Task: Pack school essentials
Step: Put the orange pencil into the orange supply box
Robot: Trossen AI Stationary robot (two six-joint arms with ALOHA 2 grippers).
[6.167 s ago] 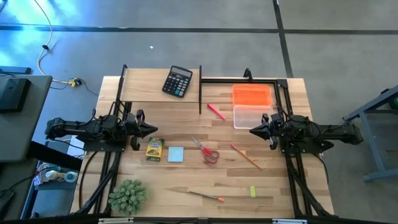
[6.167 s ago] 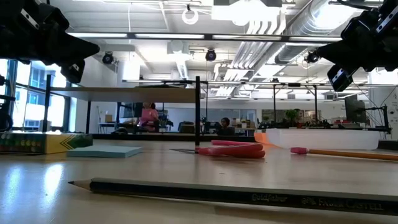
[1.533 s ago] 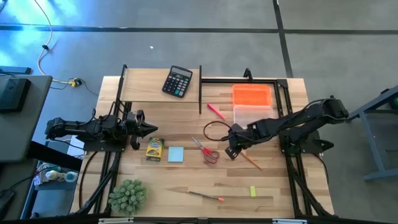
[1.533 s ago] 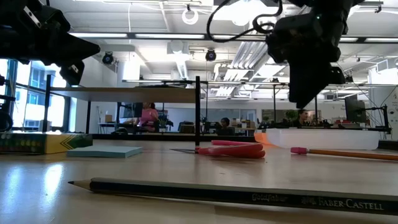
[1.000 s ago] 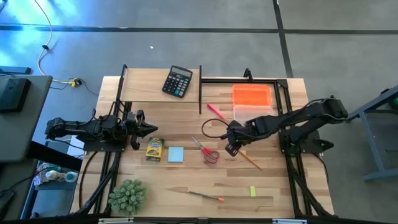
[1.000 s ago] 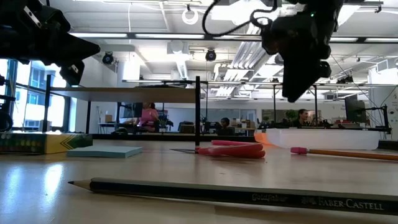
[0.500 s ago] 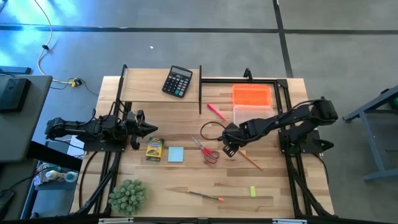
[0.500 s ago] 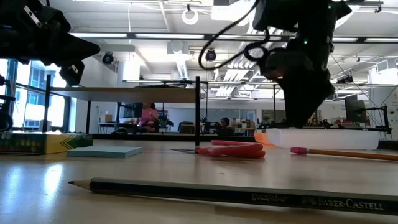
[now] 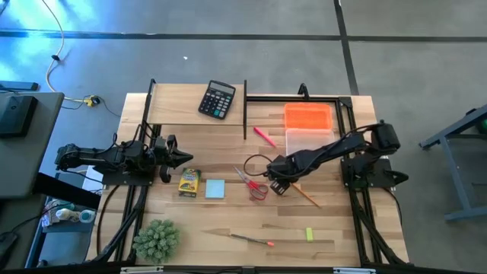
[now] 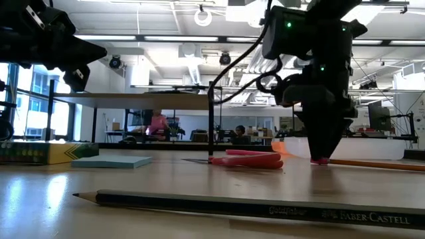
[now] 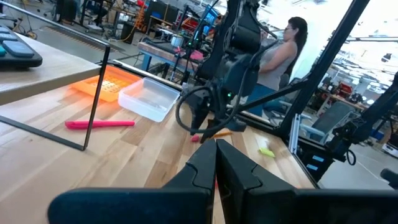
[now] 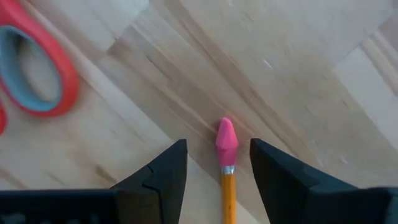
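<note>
- Right pincer (image 12: 217, 163) spread, lowered astride the eraser end of the orange pencil (image 12: 226, 163), just right of the red-handled scissors (image 9: 253, 183).
- Left pincer (image 11: 216, 163) pressed together, parked at the table (image 9: 335, 221) left edge.

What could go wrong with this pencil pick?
1. The right gripper is open, straddling only the eraser tip of the orange pencil. Gripped that far out on the end, the long shaft may droop or swing.
2. The red-handled scissors lie close beside it; a drifting finger could nudge them.
3. The pencil is thin and flat on the table; the fingers could close over it.
</note>
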